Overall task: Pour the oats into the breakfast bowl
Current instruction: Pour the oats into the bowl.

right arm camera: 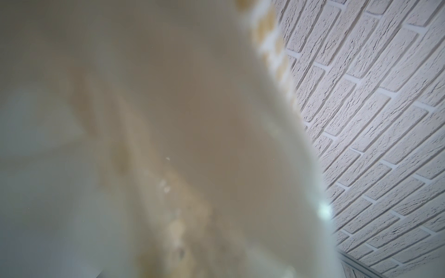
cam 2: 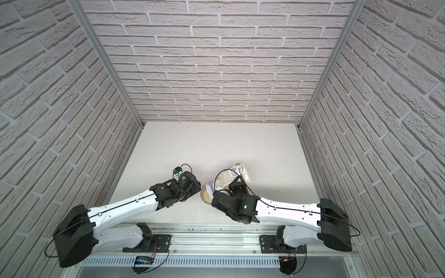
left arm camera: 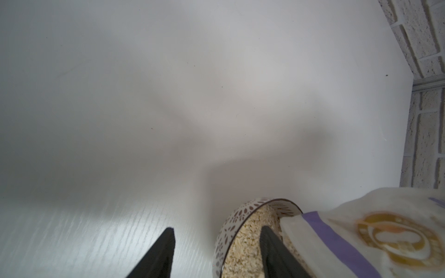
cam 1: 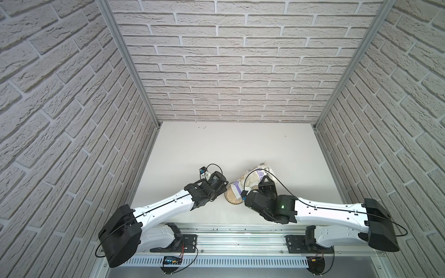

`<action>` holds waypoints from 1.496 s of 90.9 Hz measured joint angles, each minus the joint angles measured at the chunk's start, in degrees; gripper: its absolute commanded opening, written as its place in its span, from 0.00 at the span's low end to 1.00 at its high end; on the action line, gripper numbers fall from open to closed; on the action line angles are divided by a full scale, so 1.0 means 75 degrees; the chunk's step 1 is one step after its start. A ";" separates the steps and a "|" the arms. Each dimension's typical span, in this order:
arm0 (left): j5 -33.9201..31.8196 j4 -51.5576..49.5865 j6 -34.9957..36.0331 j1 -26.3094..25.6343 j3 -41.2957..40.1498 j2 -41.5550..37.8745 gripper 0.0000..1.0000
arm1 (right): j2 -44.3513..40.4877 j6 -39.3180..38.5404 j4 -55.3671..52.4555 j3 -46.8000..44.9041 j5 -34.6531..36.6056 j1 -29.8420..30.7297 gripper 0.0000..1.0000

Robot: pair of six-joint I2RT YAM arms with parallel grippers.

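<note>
White table [cam 1: 216, 149], brick walls [cam 1: 228, 72], left pincer [left arm camera: 216, 228] spread, right pincer [cam 1: 265, 179] pinching pouch [cam 1: 252, 177]

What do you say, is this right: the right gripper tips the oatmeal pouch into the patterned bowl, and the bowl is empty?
Not quite. The bowl is not empty: the left wrist view shows oats filling much of it. The right gripper does tip the pouch into it.

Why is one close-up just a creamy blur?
Right wrist view: the pouch fills the lens, out of focus; only the brick wall is sharp. Left wrist view: soft shadows on the table, bowl fairly clear. Both top views: sharp, evenly lit.
</note>
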 measured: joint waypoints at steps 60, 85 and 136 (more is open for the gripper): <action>-0.0003 -0.0009 -0.0009 0.0102 -0.0041 -0.0119 0.59 | -0.0280 -0.0152 -0.0006 0.0009 -0.0146 -0.0204 0.03; -0.0003 -0.0009 -0.0041 0.0128 -0.0064 -0.0119 0.59 | -0.0350 -0.0029 0.0044 0.0009 -0.0358 -0.0254 0.03; -0.0006 -0.0012 -0.0041 0.0154 -0.0064 -0.0119 0.59 | -0.0102 -0.0052 0.0003 0.0055 -0.0286 -0.0192 0.03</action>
